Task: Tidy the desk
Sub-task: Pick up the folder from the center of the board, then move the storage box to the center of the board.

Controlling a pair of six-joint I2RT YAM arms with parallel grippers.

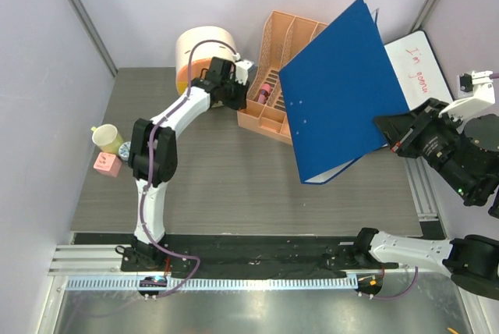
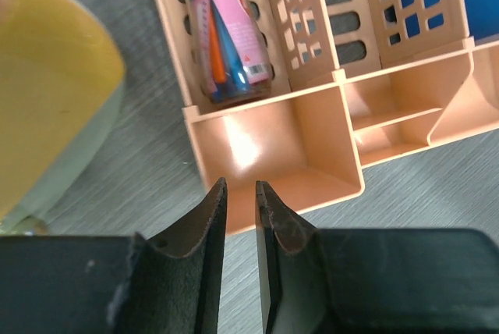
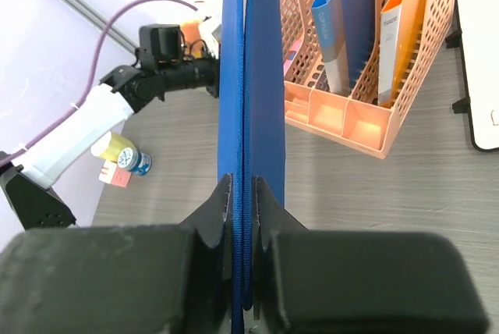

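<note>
- Gripping one edge of a large blue rigid binder [image 1: 343, 92], the right gripper [image 3: 243, 182] has its jaws clenched, with the cover pinched flat between the black pads.
- The binder is held up off the dark grey wood-grain desk [image 1: 234, 186]. It is tilted, with its far corner over the organiser. The cover is smooth and matte, with small rivets on the face.
- The desk fills the middle of the overhead view. A black strip and a ribbed metal rail run along its near edge, where both arm bases sit.
- A peach plastic organiser [image 1: 257, 123] stands on the far part of the desk. It has lattice-walled upright file slots behind and low, square open trays in front.
- A clear plastic tube of coloured pens [image 2: 226, 37] sits in the compartment just behind one front tray.
- The left gripper [image 2: 240, 186] hovers at that tray's front wall. Its jaws are released, with only a narrow slit between the coarse black pads, and they grasp nothing.
- A cream-yellow round tub with an orange band [image 1: 204, 49] sits just beside the organiser, near the left gripper.
- A blue flat folder [image 3: 343, 22] and an orange flat folder [image 3: 405, 30] stand upright in the file slots.
- A white whiteboard with red writing [image 1: 417, 65] lies at the far right, partly under the binder.
- At the desk's left edge, clustered close together, are a yellow cup [image 1: 107, 139], a pink cube [image 1: 107, 165] and a small round blue-and-white item [image 1: 125, 149].
</note>
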